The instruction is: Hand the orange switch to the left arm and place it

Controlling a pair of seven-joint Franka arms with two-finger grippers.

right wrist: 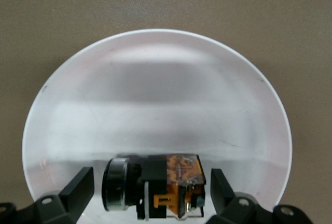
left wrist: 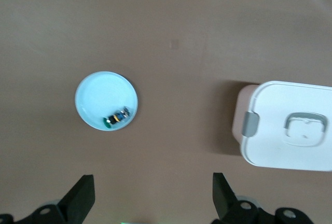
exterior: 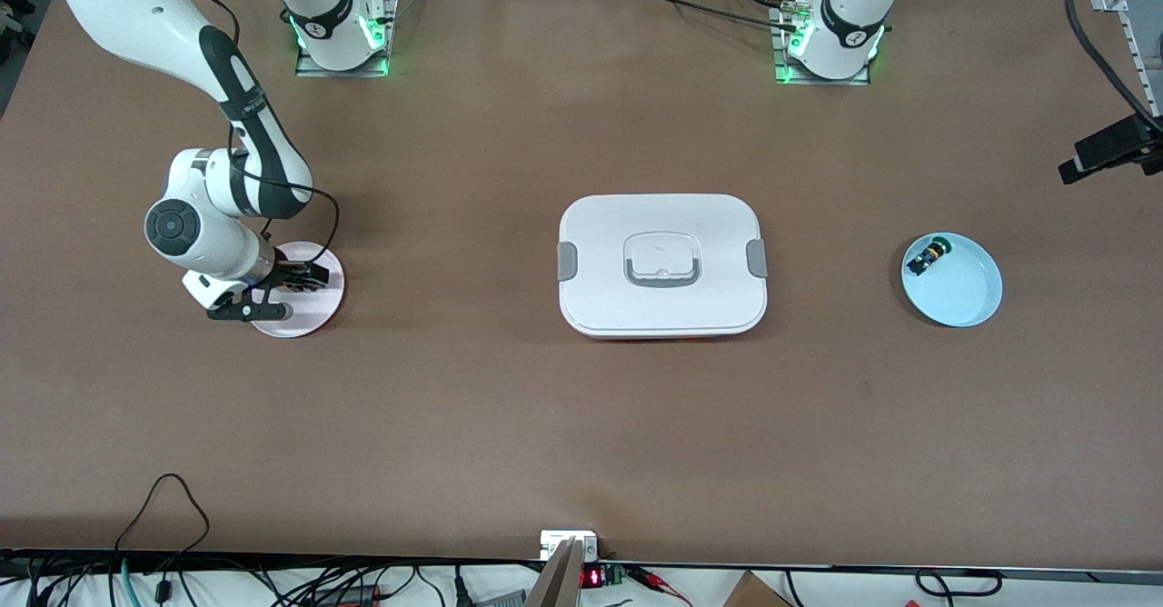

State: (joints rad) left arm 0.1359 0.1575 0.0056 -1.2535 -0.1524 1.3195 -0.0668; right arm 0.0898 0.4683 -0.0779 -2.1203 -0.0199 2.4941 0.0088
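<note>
The right claw (exterior: 304, 278) is down over the pink plate (exterior: 313, 316) at the right arm's end of the worktop (exterior: 509, 425), fingers spread either side of the orange switch (right wrist: 155, 186), apparently not yet pinching it. The white box (exterior: 662, 266) sits mid-worktop. The left claw (left wrist: 153, 195) waits high with fingers spread, looking down on the blue plate (exterior: 963, 293) holding a green-capped switch (exterior: 929, 254)

The brown matte surface (exterior: 509, 407) carries a large white rounded-rectangular plastic box (exterior: 662, 265) centrally, a pale pink round plate (exterior: 313, 309) at nine o'clock, and a light blue round plate (exterior: 959, 293) at three o'clock.
</note>
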